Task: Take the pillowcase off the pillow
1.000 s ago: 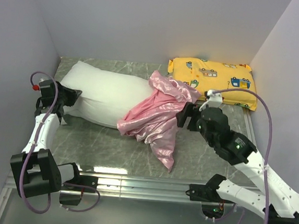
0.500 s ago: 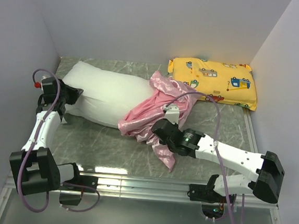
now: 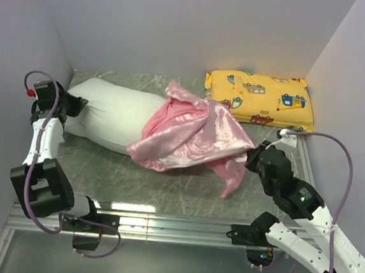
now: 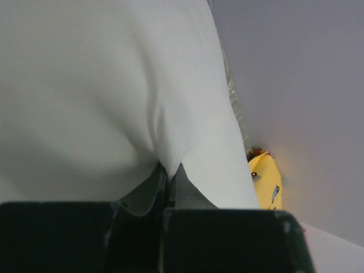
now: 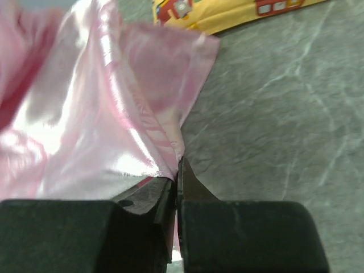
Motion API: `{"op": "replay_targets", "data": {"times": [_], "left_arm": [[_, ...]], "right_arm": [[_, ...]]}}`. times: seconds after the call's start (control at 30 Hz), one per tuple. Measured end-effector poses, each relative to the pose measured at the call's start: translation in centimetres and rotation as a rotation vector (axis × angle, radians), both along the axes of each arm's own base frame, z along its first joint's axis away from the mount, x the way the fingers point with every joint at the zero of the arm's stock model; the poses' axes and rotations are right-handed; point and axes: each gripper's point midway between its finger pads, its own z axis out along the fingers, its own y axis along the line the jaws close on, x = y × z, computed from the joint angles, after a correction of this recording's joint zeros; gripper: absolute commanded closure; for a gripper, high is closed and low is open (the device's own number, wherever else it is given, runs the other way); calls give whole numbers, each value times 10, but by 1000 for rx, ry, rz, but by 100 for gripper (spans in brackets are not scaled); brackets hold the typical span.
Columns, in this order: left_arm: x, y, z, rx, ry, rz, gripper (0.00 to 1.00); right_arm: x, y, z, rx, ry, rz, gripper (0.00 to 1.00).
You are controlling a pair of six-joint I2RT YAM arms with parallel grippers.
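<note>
The white pillow (image 3: pixel 111 114) lies across the left half of the table, its right end still inside the shiny pink pillowcase (image 3: pixel 189 137). The pillowcase is stretched out to the right, with a flap hanging down at its lower right. My left gripper (image 3: pixel 71 106) is shut on the pillow's left corner; in the left wrist view white pillow (image 4: pixel 114 91) cloth is pinched between the fingers (image 4: pixel 187 190). My right gripper (image 3: pixel 252 157) is shut on the pillowcase's right edge, and the pink pillowcase (image 5: pixel 102 114) cloth runs into its jaws in the right wrist view.
A yellow vehicle-print pillow (image 3: pixel 259 98) lies at the back right corner, close behind the pillowcase. Grey walls stand on the left, back and right. The marble tabletop (image 3: pixel 165 189) shows in front of the pillow, with a metal rail along the near edge.
My right gripper reached in over the bunched pillowcase, closed on it and pulled it rightward, spreading it out. The left gripper and pillow end shifted left and back.
</note>
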Motion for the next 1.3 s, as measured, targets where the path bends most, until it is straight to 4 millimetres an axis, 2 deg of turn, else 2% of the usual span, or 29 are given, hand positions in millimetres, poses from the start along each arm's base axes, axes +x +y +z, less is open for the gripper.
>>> {"op": "replay_targets", "data": {"times": [0.13,0.17,0.23,0.27,0.33,0.37,0.43,0.47,0.53,0.67,0.73,0.8,0.93,1.03,1.07,1.1,1.13,1.2,1.3], "left_arm": [[1,2,-5,-1,12,-11,100],[2,1,-5,0,8,-17,96],[3,-1,-4,14,-1,-35,84],[3,-4,-4,27,-1,-50,68],[4,-10,-4,74,3,-75,51],[4,-15,-3,103,2,-89,42],[3,-31,4,165,-5,-123,36],[1,-40,10,207,-16,-139,32],[-6,-60,24,277,-40,-172,29],[-29,-101,55,357,-105,-228,28],[-46,-128,70,352,-162,-268,27],[-72,-150,72,325,-206,-296,27],[-116,-179,43,236,-187,-340,26],[-130,-190,7,188,-123,-342,19],[-133,-193,-7,174,-94,-341,16],[-135,-195,-20,165,-66,-343,4],[-137,-196,-32,157,-41,-342,1],[-136,-199,-49,130,-18,-331,1],[-126,-206,-57,100,-18,-322,1]], "right_arm": [[3,-10,-5,-34,26,-14,96],[6,-10,-9,-51,41,-13,96],[13,-5,-16,-74,68,-1,96],[17,0,-21,-85,86,13,96],[27,12,-33,-104,122,44,93],[32,18,-39,-111,140,58,82],[40,30,-55,-136,186,88,69],[43,34,-63,-150,211,100,57],[47,41,-77,-171,249,129,42],[51,51,-84,-169,265,163,27],[52,54,-82,-162,259,176,24],[53,56,-80,-157,252,186,23],[55,61,-74,-141,237,204,23],[57,63,-71,-135,228,209,21],[57,63,-71,-135,229,209,18],[57,63,-71,-137,228,207,18],[57,62,-71,-138,226,206,16],[55,59,-69,-143,223,201,14],[48,53,-56,-132,196,197,13]]}}
